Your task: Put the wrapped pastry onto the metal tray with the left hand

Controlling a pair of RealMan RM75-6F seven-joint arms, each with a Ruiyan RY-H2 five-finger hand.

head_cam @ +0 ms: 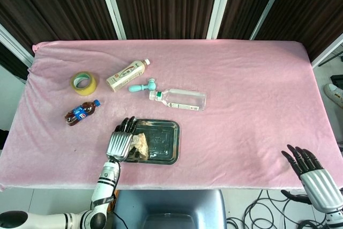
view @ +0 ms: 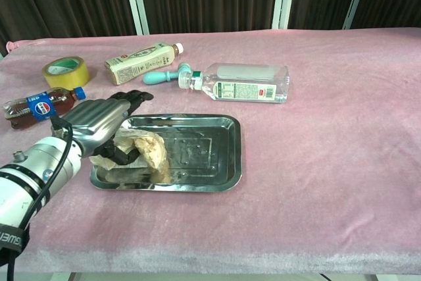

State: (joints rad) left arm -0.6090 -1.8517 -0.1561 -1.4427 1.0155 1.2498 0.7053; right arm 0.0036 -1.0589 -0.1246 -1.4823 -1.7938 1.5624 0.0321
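The wrapped pastry [head_cam: 141, 145] [view: 150, 153], tan in clear crinkled film, lies in the left part of the metal tray [head_cam: 163, 138] [view: 204, 156] near the table's front. My left hand [head_cam: 121, 141] [view: 99, 122] hovers over the tray's left rim, its fingers stretched out and apart, pointing to the far side. Its palm side is right beside the pastry, and the thumb touches the wrapper. My right hand [head_cam: 313, 175] hangs off the table's front right corner, fingers spread, holding nothing; the chest view does not show it.
Behind the tray lie a clear water bottle [head_cam: 179, 99] [view: 243, 82], a teal tool [head_cam: 142, 86] [view: 164, 76] and a beige drink bottle [head_cam: 127, 74] [view: 141, 62]. A yellow tape roll [head_cam: 83, 83] [view: 66, 72] and a small cola bottle [head_cam: 81, 112] [view: 39, 105] sit to the left.
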